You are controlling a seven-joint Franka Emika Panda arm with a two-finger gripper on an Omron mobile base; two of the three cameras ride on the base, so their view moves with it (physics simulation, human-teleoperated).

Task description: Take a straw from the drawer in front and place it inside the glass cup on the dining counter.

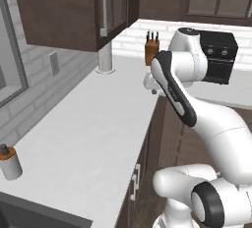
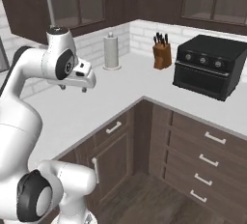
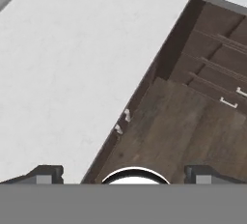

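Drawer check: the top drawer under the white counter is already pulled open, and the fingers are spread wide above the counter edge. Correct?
Not quite. The drawer is shut, its front flush with the cabinet faces, as the right base view shows. The fingers are indeed spread wide above the counter edge.

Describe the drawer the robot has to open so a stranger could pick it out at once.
Start at the white L-shaped worktop and find its inner corner. Left of that corner, directly under the worktop's edge, sits the shallow dark brown wooden drawer. Its short silver bar handle lies level, while the cabinet door below it has an upright one.
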